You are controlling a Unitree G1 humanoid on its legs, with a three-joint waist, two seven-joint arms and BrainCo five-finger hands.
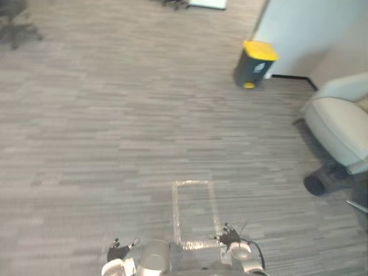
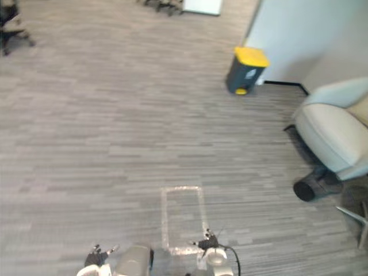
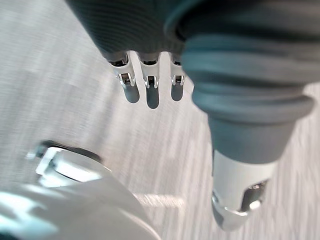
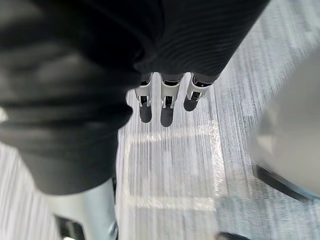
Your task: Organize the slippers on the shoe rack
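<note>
While hanging low at 7 o'clock, left hand (image 1: pixel 118 252): its fingers (image 3: pixel 152 92) are reaching out straight and loose, the thumb is standing apart, and they are gripping nothing above the bare floor.
Right hand (image 1: pixel 230 237): it is hanging at 5 o'clock with fingers (image 4: pixel 167 107) extended and relaxed, empty, and pointing over the near right corner of the tape outline.
Pale tape rectangle on the floor (image 1: pixel 176 213): it is lying just ahead at 12 o'clock, between the two hands.
Grey striped carpet floor (image 1: pixel 115 115): it is stretching wide and open from 9 to 12 o'clock.
Dark bin with a yellow lid (image 1: pixel 255 64): it is standing far out at 1 o'clock, beside the pale wall.
White padded armchair (image 1: pixel 339 121): it is closing the 3 o'clock edge.
Dark cylinder (image 1: pixel 319 183): it is lying at the armchair's foot.
Dark office chair (image 1: pixel 14 26): it is standing far off at 11 o'clock.
</note>
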